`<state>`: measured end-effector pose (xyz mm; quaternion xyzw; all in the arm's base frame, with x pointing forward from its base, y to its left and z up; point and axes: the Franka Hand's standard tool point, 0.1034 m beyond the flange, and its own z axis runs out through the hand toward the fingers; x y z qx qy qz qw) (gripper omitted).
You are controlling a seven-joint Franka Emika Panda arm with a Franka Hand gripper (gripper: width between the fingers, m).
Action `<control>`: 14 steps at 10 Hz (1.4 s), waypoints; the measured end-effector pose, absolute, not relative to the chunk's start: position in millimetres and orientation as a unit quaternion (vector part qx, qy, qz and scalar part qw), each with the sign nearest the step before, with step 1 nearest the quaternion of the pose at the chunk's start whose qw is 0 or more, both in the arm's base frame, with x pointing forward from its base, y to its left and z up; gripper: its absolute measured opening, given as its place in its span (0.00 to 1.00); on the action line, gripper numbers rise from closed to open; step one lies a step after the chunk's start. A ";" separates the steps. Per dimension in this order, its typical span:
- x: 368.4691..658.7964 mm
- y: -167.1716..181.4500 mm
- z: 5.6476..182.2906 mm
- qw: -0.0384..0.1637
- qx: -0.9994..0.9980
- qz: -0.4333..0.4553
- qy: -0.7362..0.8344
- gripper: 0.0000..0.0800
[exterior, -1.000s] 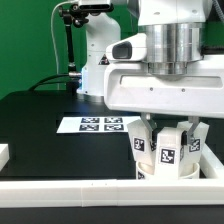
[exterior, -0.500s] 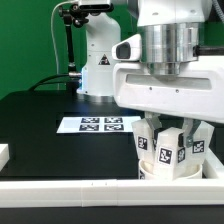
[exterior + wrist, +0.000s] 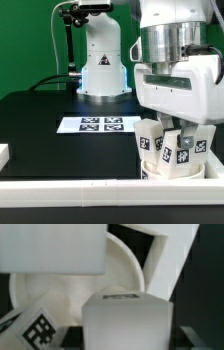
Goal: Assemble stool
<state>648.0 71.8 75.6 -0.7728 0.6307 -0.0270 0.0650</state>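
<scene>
Rotated since a second ago, the arm's big wrist housing now faces the exterior view's right, above the stool in the near corner on that side of the black table. Its gripper is clamped narrow on one upright leg; turning it in calls for a steady vertical axis. White rails hem the seat closely; open tabletop lies toward the marker board.

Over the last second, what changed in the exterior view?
The wrist and gripper turned over the stool, with the flat housing swinging toward the exterior view's right. The gripper stayed shut on a leg; nothing was let go. The seat and the other legs shifted slightly right; the marker board stayed put.
</scene>
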 end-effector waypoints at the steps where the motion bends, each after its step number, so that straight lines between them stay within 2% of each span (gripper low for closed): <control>1: 648.2 72.7 75.7 0.068 -0.749 -0.024 0.658 0.43; 7: 648.0 79.0 75.7 0.080 -0.632 -0.005 0.771 0.43; 11: 653.9 90.2 76.4 0.122 -0.488 -0.012 0.864 0.43; 14: 653.8 95.9 76.8 0.134 -0.461 -0.003 0.877 0.43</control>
